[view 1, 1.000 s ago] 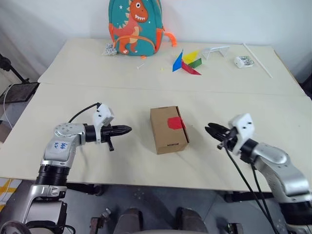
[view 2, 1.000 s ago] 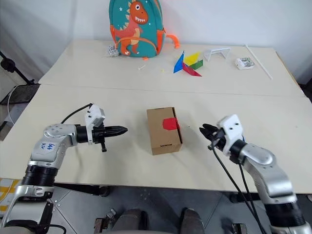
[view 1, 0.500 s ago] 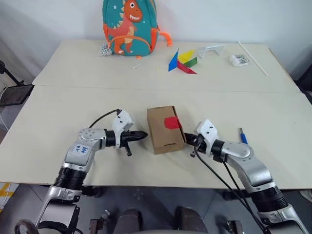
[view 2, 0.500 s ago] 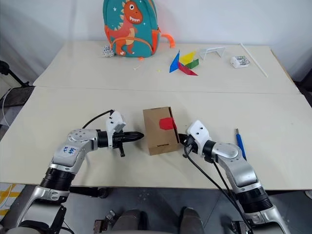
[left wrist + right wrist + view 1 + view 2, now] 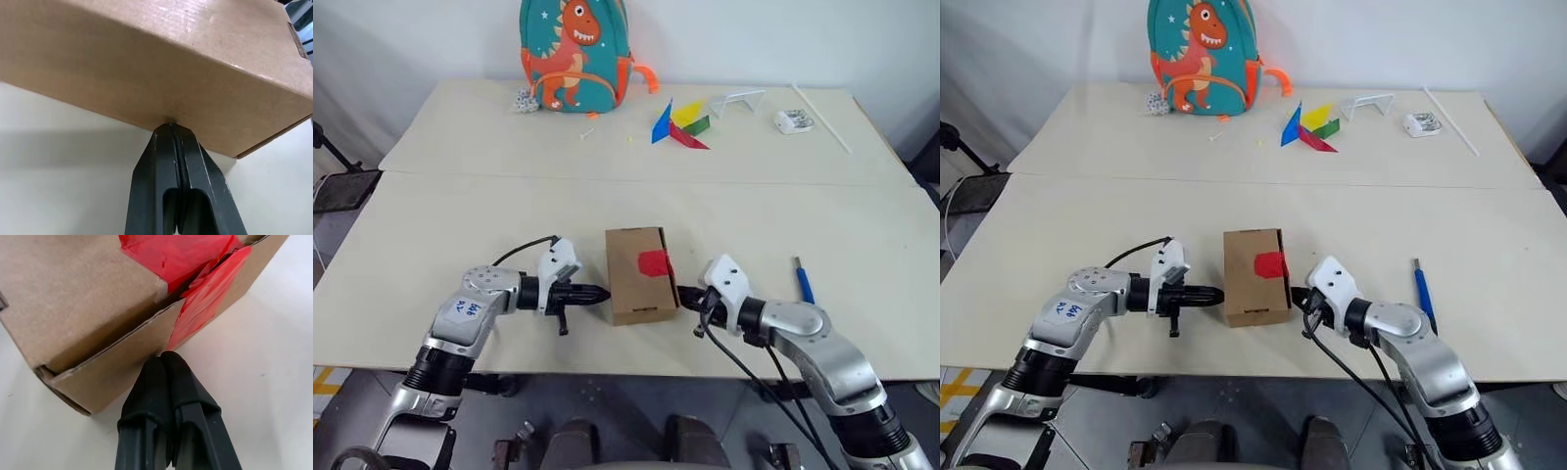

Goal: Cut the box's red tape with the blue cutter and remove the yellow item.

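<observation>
You can't see inside the box point(image 5: 639, 273); its flaps hide whatever it holds, and both wrist views crop it.

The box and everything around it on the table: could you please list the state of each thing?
box: closed, flat on table, pressed between both hands
red tape: uncut, still across the flap seam
blue cutter: lying on table, untouched
left hand: shut, tips against box side
right hand: shut, tips against opposite side
backpack: upright at the far table edge
</observation>
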Controlling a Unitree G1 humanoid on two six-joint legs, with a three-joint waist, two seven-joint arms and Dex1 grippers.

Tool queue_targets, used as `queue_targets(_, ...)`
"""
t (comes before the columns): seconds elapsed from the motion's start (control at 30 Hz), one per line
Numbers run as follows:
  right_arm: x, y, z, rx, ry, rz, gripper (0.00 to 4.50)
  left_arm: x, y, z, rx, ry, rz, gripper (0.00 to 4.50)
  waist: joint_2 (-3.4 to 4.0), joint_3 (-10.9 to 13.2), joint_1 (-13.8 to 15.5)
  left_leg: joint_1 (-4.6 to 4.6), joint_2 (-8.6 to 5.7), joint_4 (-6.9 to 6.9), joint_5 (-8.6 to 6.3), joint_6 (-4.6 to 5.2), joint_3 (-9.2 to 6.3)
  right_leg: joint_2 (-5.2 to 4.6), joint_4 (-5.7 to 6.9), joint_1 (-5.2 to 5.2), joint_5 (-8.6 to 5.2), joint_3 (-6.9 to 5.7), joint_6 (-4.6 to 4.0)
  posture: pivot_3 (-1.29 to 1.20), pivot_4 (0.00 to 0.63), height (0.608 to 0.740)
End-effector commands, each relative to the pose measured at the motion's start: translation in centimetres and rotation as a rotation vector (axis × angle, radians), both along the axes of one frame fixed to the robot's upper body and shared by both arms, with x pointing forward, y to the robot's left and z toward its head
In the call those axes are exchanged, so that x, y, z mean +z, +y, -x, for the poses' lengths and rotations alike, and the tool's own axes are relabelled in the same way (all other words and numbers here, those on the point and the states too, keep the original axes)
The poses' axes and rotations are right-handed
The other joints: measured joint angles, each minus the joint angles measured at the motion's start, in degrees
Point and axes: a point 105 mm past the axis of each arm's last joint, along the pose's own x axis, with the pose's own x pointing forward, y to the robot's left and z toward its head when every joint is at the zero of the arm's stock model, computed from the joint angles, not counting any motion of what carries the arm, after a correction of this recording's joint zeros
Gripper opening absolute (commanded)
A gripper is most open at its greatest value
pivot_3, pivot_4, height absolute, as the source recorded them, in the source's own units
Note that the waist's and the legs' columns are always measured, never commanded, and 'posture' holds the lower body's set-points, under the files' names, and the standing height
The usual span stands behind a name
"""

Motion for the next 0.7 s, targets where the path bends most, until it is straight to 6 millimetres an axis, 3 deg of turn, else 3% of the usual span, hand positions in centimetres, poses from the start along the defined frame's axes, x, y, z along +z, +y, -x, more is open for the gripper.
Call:
queue_targets(0.03,1.0,1.2,1.2,0.053,-0.016,-0.032,0.04,0.8,-0.2,0.5,-0.019,-0.023,0.009,0.00,0.00,0.00,0.00,0.01,0.00,0.00,0.00,0.00,0.00,0.00,0.01,0.00,0.00,0.00,0.00,0.00,0.150,0.740)
queue_targets(0.2,1.2,0.6,1.1,0.020,-0.017,-0.027,0.04,0.8,0.6,0.5,-0.013,-0.024,-0.017,0.00,0.00,0.00,0.05,0.00,0.00,0.00,0.00,0.00,0.00,0.00,0.00,0.00,0.00,0.00,0.00,0.00,0.150,0.740)
queue_targets(0.37,3.1,-2.0,1.5,-0.028,0.029,-0.055,0.04,2.9,2.9,1.1,-0.072,-0.007,-0.046,0.00,0.00,0.00,0.09,-0.01,0.00,-0.01,0.00,0.00,0.00,0.00,0.00,-0.02,-0.01,0.00,-0.01,0.00,0.150,0.740)
queue_targets(0.47,4.9,-3.3,2.3,-0.047,0.132,-0.106,0.62,5.3,3.3,1.5,-0.158,-0.014,-0.040,0.00,0.00,0.00,0.36,-0.02,0.01,-0.02,0.00,0.01,-0.01,0.01,0.00,-0.02,-0.01,0.00,-0.03,0.00,0.150,0.740)
queue_targets(0.57,5.5,-3.4,2.9,-0.066,0.317,-0.152,1.64,8.1,1.1,0.2,-0.199,-0.114,0.059,0.00,0.00,0.00,0.92,-0.01,0.02,-0.02,-0.01,0.02,-0.01,0.00,-0.03,0.01,-0.01,0.00,-0.05,0.00,0.150,0.740)
queue_targets(0.7,6.4,-2.8,2.0,-0.119,0.424,-0.237,3.02,8.3,-0.8,-1.3,-0.203,-0.211,0.073,0.00,-0.01,-0.01,0.63,0.02,0.01,0.06,-0.01,0.02,-0.03,0.00,0.05,0.06,0.00,0.00,-0.06,0.00,0.150,0.740)
